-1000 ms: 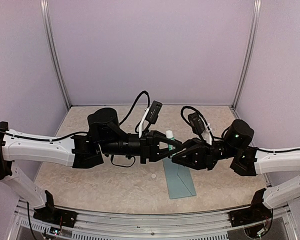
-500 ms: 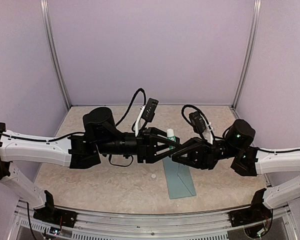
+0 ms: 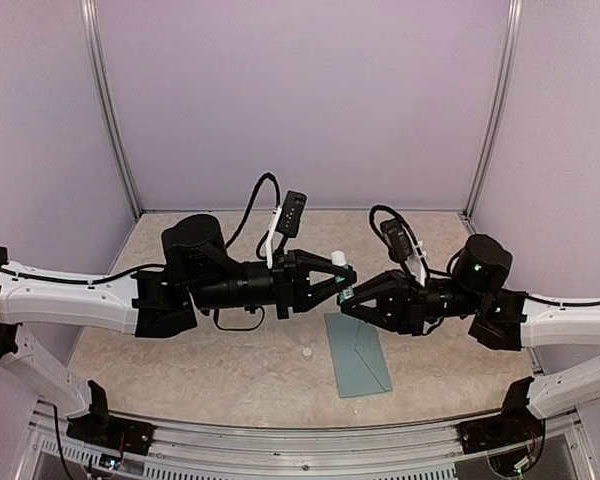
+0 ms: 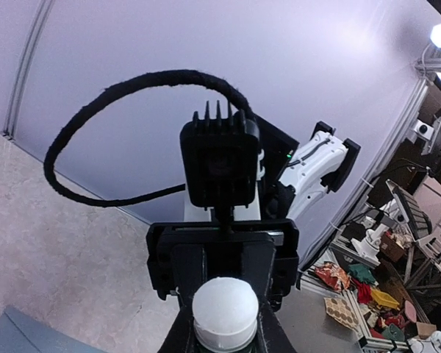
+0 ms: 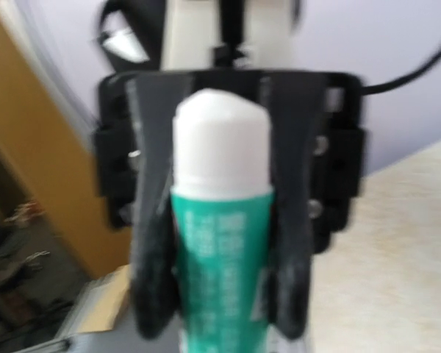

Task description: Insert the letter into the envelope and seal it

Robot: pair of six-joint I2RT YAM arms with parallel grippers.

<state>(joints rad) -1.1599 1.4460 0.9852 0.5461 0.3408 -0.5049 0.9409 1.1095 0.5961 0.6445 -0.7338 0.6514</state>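
Step in hand — sealing prep. The left gripper (image 3: pixel 342 283) and right gripper (image 3: pixel 348 300) both pinch 1 glue stick (image 5: pixel 219 243) above the envelope (image 3: pixel 360 360); letter not visible. Next, likely — pull the cap (image 4: pixel 224 312) off axially.

1. One teal envelope (image 3: pixel 360 355), the reference landmark.
2. One glue stick (image 3: pixel 342 274), above the envelope's far end.
3. One small white cap (image 3: pixel 306 352), just beside the envelope's left edge.
4. Two grippers above the envelope's far end: left gripper (image 3: pixel 335 280) and right gripper (image 3: pixel 352 298).

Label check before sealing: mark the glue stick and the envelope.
glue stick (image 5: pixel 220 250): right wrist view, on its green label.
envelope (image 3: pixel 360 358): top external view, on the middle of its teal face.
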